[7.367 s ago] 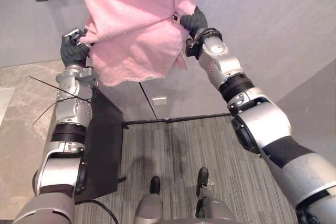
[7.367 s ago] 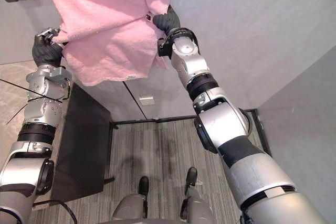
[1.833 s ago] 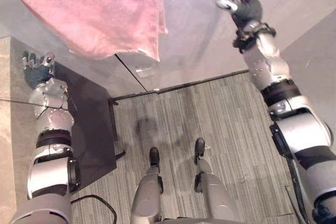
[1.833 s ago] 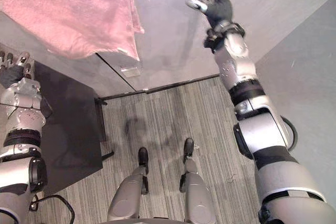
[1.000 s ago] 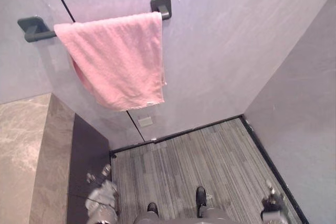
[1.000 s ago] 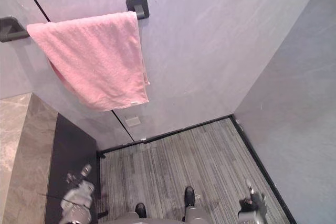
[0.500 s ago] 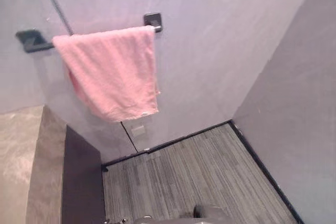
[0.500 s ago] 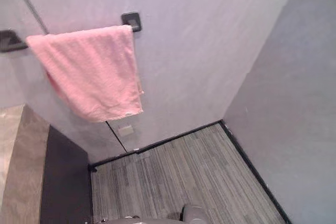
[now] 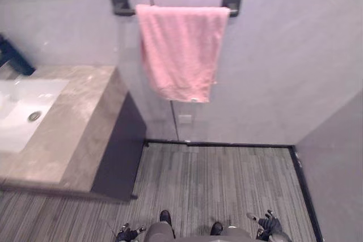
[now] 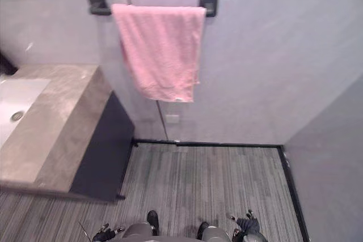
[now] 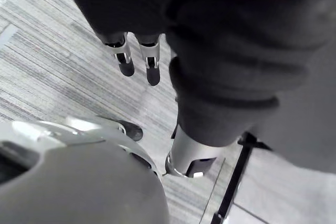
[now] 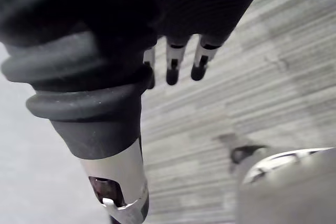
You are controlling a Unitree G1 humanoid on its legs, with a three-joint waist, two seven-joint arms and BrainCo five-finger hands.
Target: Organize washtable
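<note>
Left hand [image 9: 128, 233] and right hand [image 9: 267, 225], cut off low, fingers [image 11: 126, 62] loose, empty; towel [image 9: 181, 43] drapes rail [image 9: 121, 5].

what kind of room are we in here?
Most likely a bathroom: a pink towel hangs on a wall rail, and a stone-look counter with a white sink stands beside it.

pink towel [image 9: 181, 49], grey-striped floor [image 9: 227, 179], marble counter [image 9: 74, 123]

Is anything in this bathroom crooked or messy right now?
Only slightly: the pink terry towel sits toward the right end of the dark wall rail and hangs unevenly, with its left edge slanting inward and its hem not level.
</note>
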